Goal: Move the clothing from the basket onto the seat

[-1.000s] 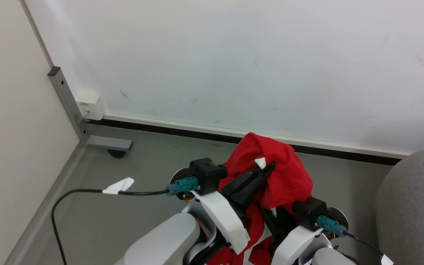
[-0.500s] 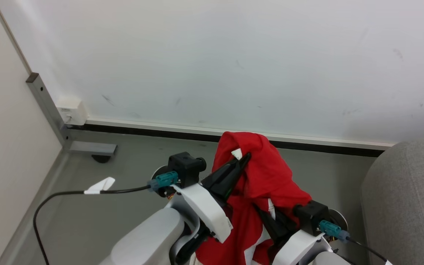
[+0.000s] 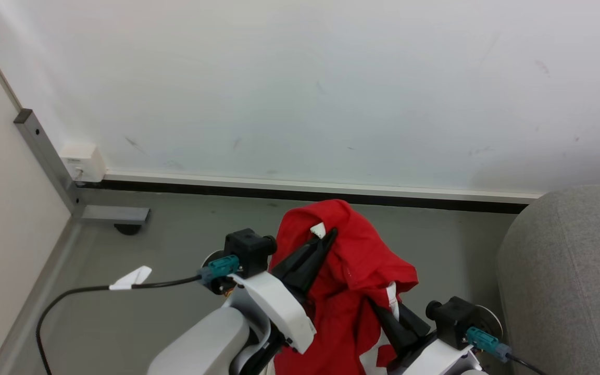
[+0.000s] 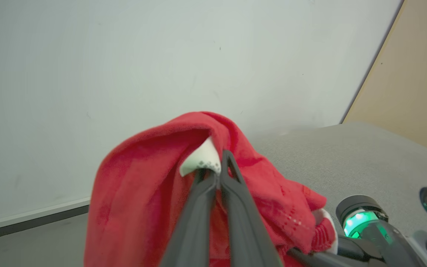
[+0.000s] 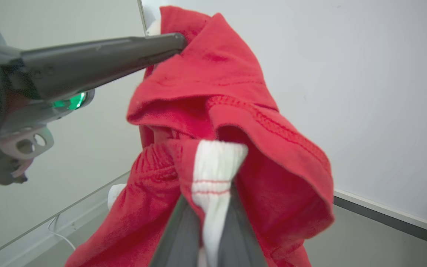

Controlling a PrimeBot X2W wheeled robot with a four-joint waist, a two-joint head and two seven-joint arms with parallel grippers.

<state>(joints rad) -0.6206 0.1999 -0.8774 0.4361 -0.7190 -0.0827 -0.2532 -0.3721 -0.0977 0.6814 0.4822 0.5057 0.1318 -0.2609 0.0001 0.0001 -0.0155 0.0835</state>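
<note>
At the far left of the head view a grey metal post (image 3: 45,151) is seen running down to the floor (image 3: 185,229), with a small white box (image 3: 82,161) fixed at the foot of the wall (image 3: 300,78). A black cable (image 3: 175,282) with a white tag is trailed across the lower left to the left wrist. Just left of centre, the left gripper (image 3: 328,235) is raised, its fingers pressed together on a white label and a fold of the clothing (image 3: 354,260); in the left wrist view the red fabric is draped over and around the closed fingers. The clothing is held in the air above the floor, in the lower middle of the frame, strung between the two grippers. Lower right of centre, the right gripper (image 3: 383,316) is clamped on the garment's white ribbed trim, as is shown plainly at the bottom centre of the right wrist view. At the right edge the seat (image 3: 571,271) is seen, apart from the clothing, with bare floor between them.
</note>
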